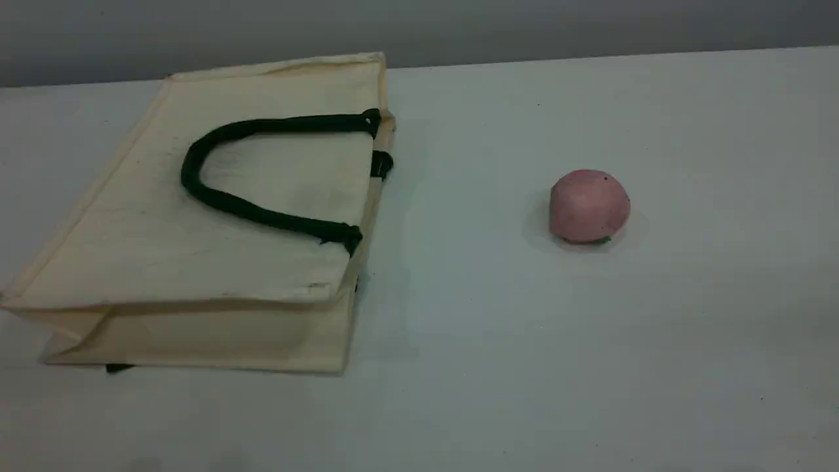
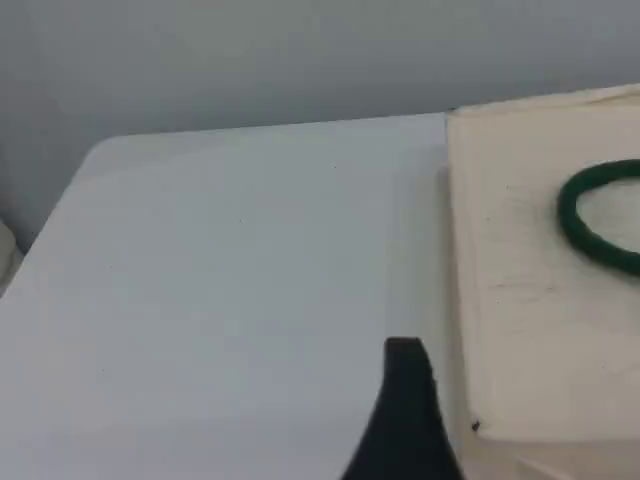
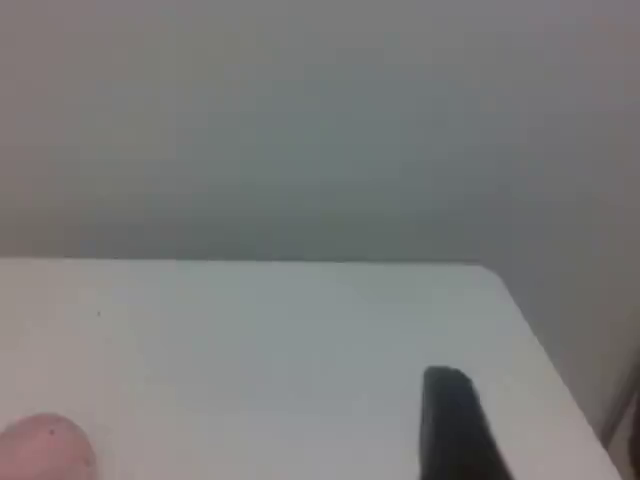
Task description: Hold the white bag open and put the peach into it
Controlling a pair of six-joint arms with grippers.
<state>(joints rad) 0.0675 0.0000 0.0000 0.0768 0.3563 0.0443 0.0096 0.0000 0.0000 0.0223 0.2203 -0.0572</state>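
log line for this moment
white bag: lying flat | peach: right of it, untouched | left tool: open, beside bag | right tool: open, near peach

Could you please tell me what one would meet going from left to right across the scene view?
White bag → peach. They lie apart on the table.

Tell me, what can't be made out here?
Scene view: arms out of frame; the white bag lies flat, hiding its inside and most of its second handle.
Left wrist view: the right edge cuts off the bag; one of the left fingers shows.
Right wrist view: the bottom edge cuts off the blurred peach; one of the right fingers shows.
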